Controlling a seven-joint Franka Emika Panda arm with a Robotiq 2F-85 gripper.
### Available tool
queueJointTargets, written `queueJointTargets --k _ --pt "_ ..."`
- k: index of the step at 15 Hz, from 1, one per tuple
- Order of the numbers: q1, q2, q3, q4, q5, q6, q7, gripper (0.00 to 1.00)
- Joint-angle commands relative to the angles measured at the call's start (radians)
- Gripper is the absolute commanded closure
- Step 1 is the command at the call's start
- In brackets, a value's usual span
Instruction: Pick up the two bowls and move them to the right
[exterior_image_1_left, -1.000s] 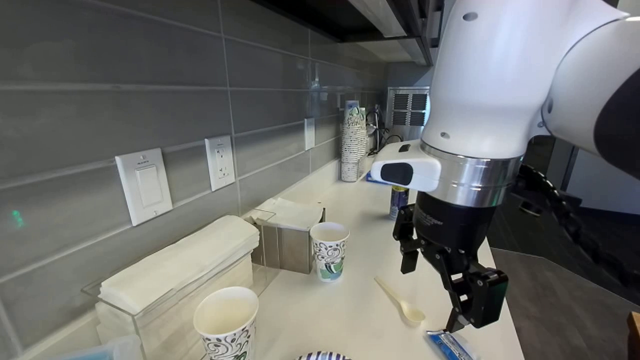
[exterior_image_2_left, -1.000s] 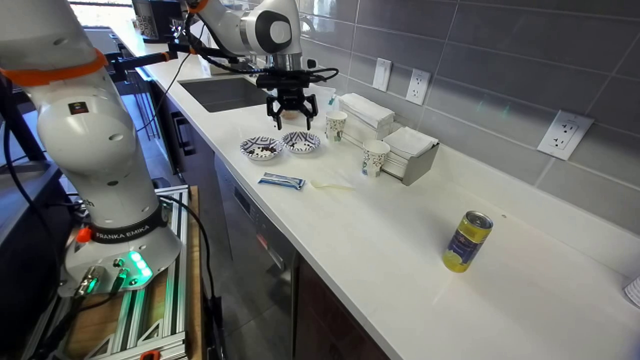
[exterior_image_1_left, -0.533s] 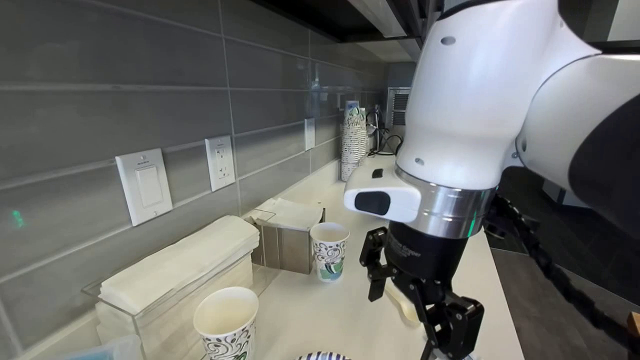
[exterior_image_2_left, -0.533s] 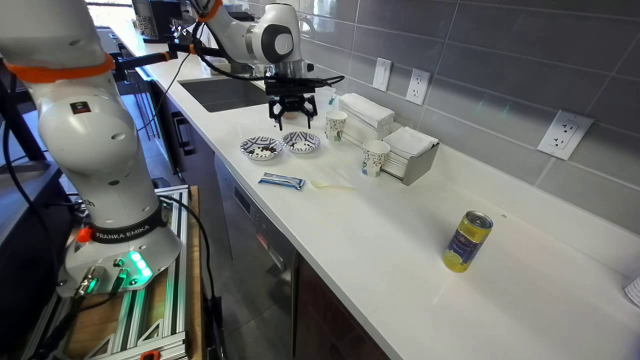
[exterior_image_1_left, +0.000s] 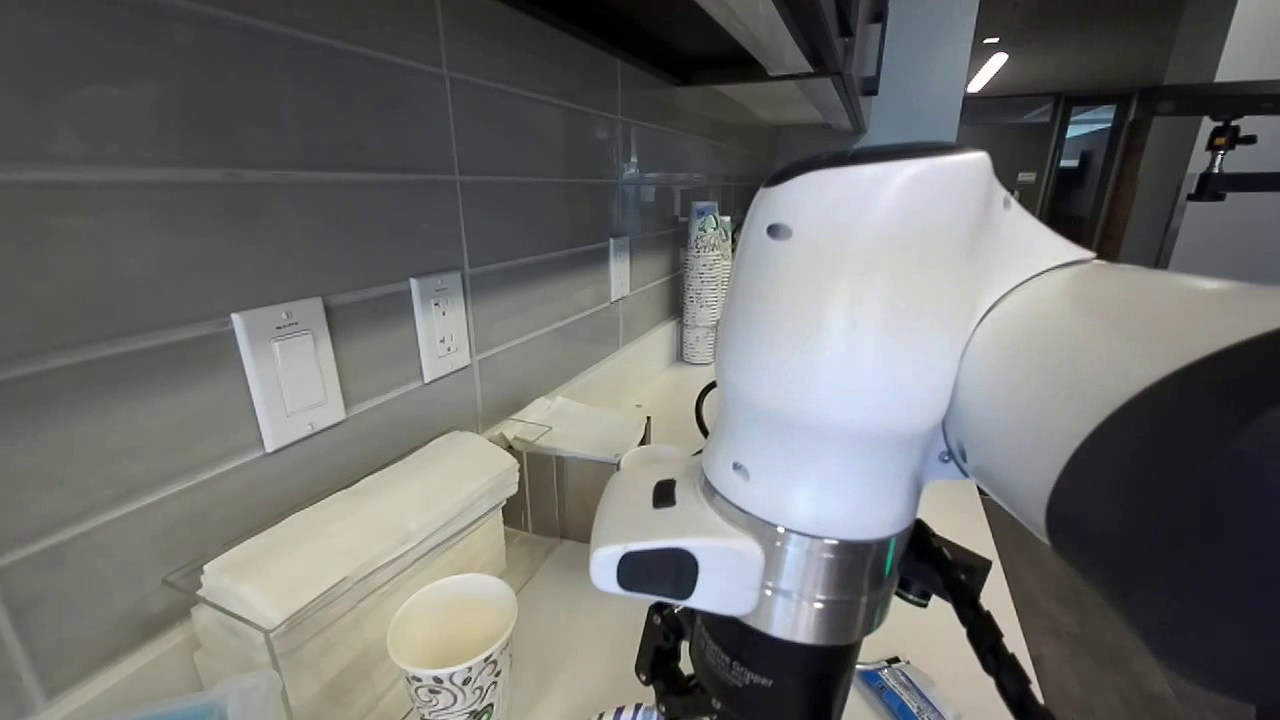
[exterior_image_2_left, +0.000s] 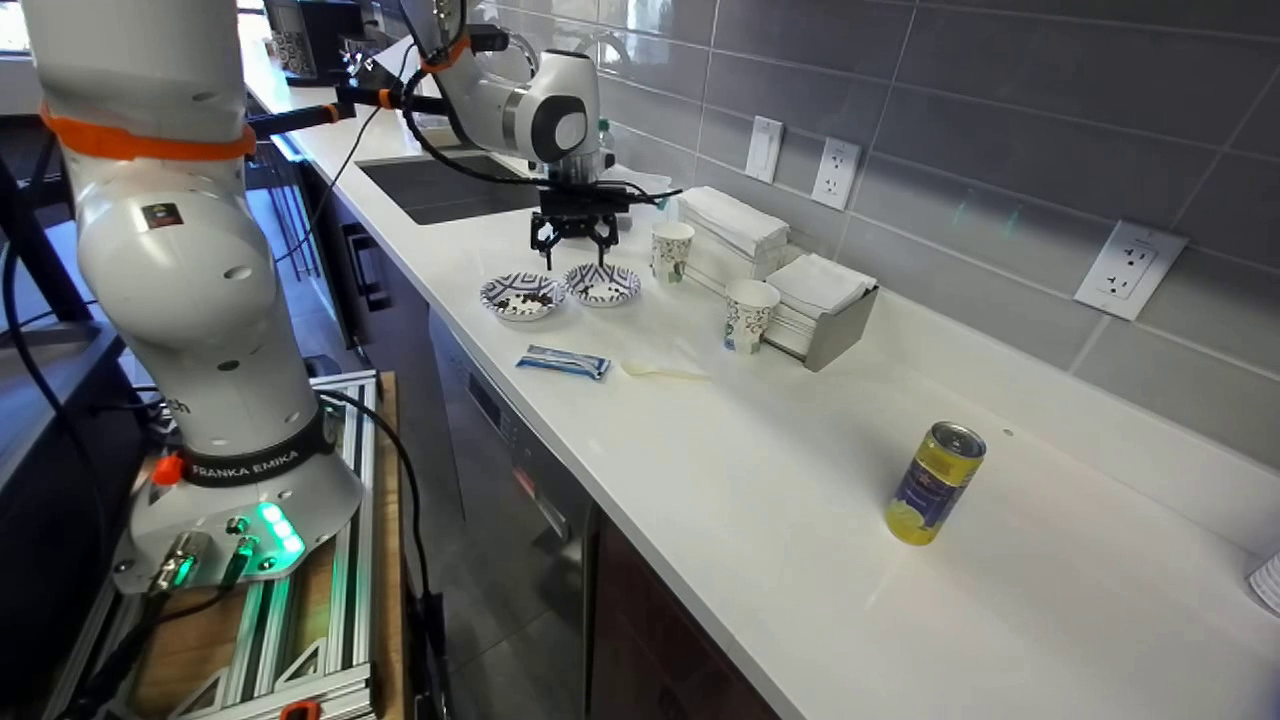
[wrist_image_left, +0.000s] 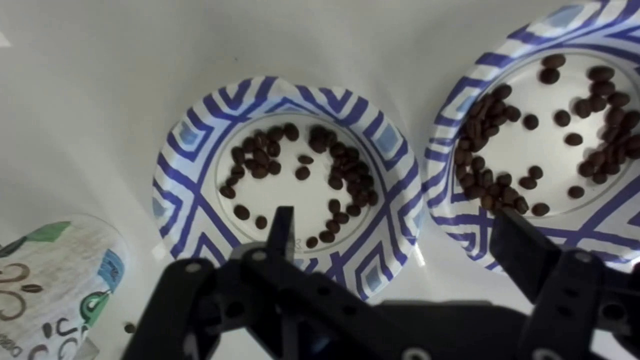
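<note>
- My fingers (wrist_image_left: 522, 250) stand wide apart, pointing down, with nothing in their hold.
- In the wrist view one finger shows over the cup-side bowl (wrist_image_left: 285, 194) and its mate over the edge of the other bowl (wrist_image_left: 555, 162); I can't tell from here whether either is touching.
- Both bowls sit upright on the bench (exterior_image_2_left: 760, 500), rim to rim or nearly so, with dark brown beans (wrist_image_left: 260, 156) scattered in each.
- In an exterior view I have a paper cup (exterior_image_2_left: 671, 252) just beside the cup-side bowl and a second paper cup (exterior_image_2_left: 747, 318) near a napkin stack (exterior_image_2_left: 820, 283).
- A blue packet (exterior_image_2_left: 562, 362) and a pale spoon (exterior_image_2_left: 640, 371) lie near the bowls; a yellow-and-blue can (exterior_image_2_left: 935, 483) stands well apart.
- My arm (exterior_image_1_left: 840, 370) fills much of an exterior view; a strip of bowl rim shows at that view's bottom edge.
</note>
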Motion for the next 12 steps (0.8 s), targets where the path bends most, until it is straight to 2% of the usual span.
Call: queueJointTargets --k 1,9,10,12 --pt "-0.025 0.082 0.035 0.044 0.021 0.022 -0.051 0.0" --pt "-0.041 0.167 0.061 0.054 -0.006 0.096 -0.087 0.01" --pt "-0.043 0.174 0.063 0.055 -0.009 0.099 -0.088 0.04" --pt "-0.044 0.183 0.064 0.056 -0.017 0.097 -0.086 0.16"
